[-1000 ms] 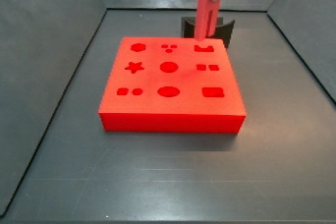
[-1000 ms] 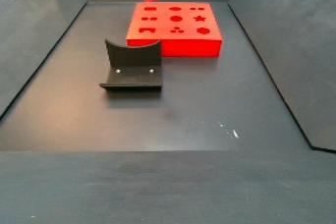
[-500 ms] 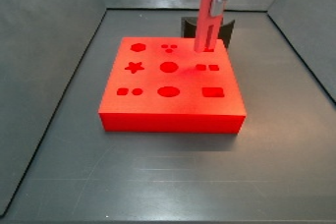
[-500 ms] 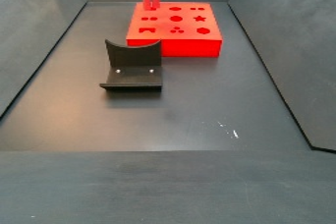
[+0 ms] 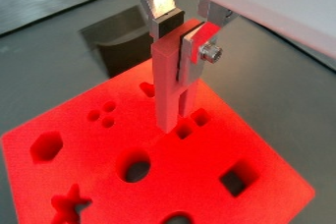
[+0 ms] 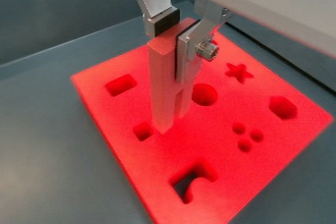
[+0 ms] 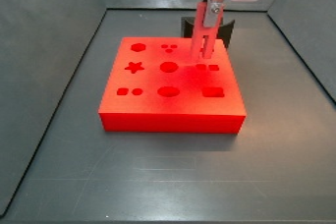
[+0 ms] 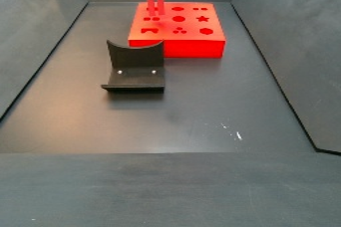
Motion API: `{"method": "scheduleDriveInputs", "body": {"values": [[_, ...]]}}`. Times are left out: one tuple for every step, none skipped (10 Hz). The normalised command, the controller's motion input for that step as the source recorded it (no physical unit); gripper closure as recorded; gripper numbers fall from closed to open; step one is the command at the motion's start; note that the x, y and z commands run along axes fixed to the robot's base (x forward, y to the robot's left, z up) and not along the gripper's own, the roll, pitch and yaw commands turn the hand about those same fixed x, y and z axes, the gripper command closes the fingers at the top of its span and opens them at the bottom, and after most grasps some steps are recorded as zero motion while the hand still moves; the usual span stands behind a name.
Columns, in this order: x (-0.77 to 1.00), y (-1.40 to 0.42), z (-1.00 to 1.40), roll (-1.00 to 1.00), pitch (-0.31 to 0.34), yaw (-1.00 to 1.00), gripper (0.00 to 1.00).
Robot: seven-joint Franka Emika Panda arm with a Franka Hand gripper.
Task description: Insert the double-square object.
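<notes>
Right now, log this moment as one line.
gripper: shut on double-square object | upright over red block | fixture: empty

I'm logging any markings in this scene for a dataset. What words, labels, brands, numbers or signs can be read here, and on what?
None: no readable text in any view.
The double-square object, held upright in the claw above the red block: plain red, unmarked.
The red block: only shaped holes, no lettering.
The fixture and the floor: bare, apart from small pale scuffs on the floor.
</notes>
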Motion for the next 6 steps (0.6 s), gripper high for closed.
{"method": "scheduleDriveInputs", "body": {"values": [[0.00,0.00,-0.12,-0.11,-0.114,-1.00,1.00],[0.00,0.00,-0.09,-0.13,-0.139,-0.99,1.00],[0.33,0.00,0.00,-0.14,-0.130,-0.72,1.00],[0.47,0.00,0.00,-0.06,-0.156,-0.59,1.00],[0.58,0.00,0.01,-0.01,-0.163,-0.48,1.00],[0.68,-0.02,0.05,0.00,-0.124,-0.37,1.00]]}}
